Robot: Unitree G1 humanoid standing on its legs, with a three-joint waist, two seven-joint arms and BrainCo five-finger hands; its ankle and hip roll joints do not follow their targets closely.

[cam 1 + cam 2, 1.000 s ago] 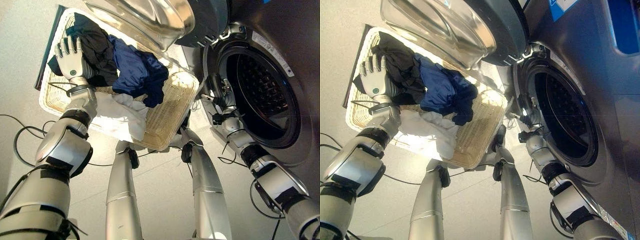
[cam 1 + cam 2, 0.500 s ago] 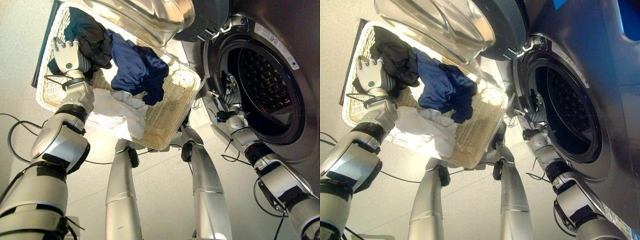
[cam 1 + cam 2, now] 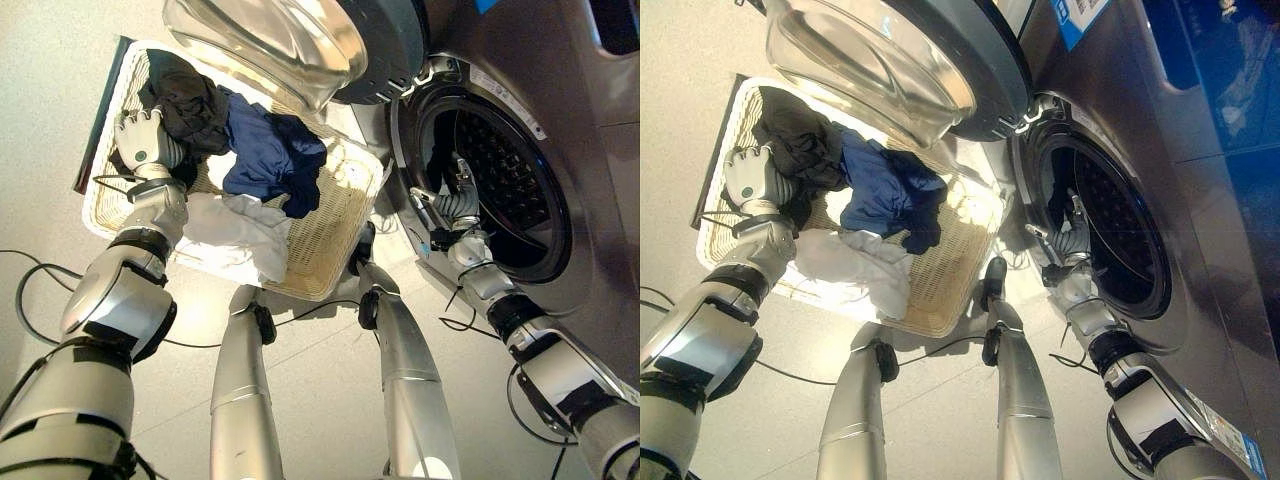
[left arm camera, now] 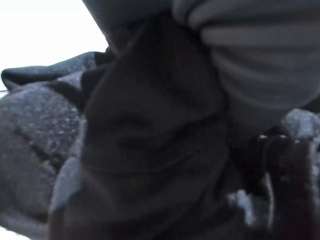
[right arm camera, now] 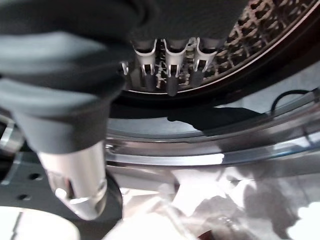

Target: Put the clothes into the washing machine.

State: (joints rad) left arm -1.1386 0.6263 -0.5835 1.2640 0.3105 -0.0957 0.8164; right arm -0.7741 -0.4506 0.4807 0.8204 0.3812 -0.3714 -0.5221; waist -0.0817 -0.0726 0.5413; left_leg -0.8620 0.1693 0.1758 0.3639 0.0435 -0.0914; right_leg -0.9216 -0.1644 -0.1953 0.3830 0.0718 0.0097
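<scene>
Clothes: a heap in the wicker basket (image 3: 330, 235) on the floor to my left, none of it in the washing machine (image 3: 560, 130).
Black garment (image 3: 190, 100): dark, crumpled, bunched at the far end of the basket, right against my left hand; in the left wrist view it shows as folded charcoal cloth (image 4: 150, 140) pressed close.
Navy garment (image 3: 270, 150): deep blue, rumpled, lying across the middle of the basket and touching the black one.
White garment (image 3: 240, 235): pale, lying inside the basket against its near rim.
My left hand (image 3: 140, 140): reached into the basket's far end, back of the hand up, fingers buried in the black cloth; they have closed partway on it.
My left arm: stretched forward from the lower left, wrist over the basket's left rim.
My right hand (image 3: 458, 200): held up at the lower edge of the drum opening (image 3: 495, 185), fingers (image 5: 167, 67) straight and side by side, pointing into the drum, thumb apart; it carries nothing.
My right arm: comes in from the lower right, forearm rising toward the door ring.
Machine door (image 3: 290, 40): swung open, its glass bowl hanging above the basket.
</scene>
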